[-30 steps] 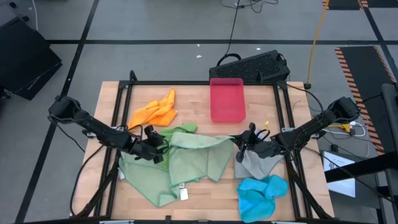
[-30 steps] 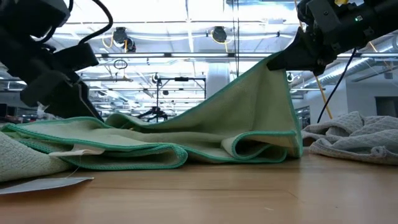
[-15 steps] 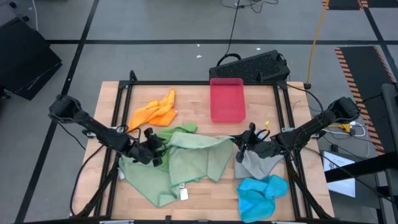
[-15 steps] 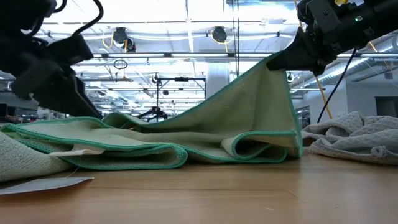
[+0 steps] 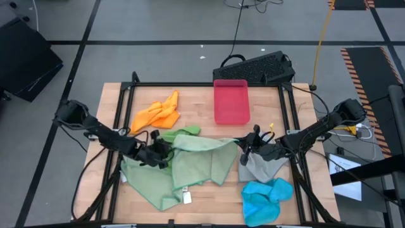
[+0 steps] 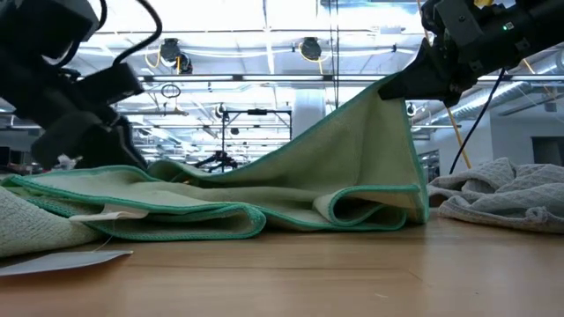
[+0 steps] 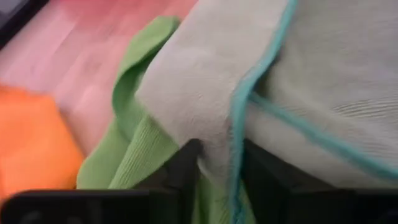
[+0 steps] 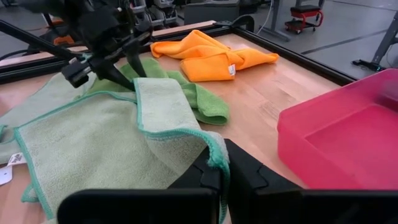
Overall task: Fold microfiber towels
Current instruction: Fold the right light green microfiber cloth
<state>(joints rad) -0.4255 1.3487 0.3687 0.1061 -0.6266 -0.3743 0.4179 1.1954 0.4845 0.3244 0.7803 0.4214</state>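
Currently the right claw is clenched on a corner of the pale sage towel, lifting it off the surface. Opposite, the left claw is closing on that towel's other corner, beside the bright green towel.

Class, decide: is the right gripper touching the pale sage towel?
Touching. In the right wrist view the right gripper pinches the pale sage towel by its teal-edged corner.

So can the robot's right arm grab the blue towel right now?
Probably not yet. The right gripper is shut on a corner of the pale green towel, so it is busy, though the blue towel lies close by, uncovered.
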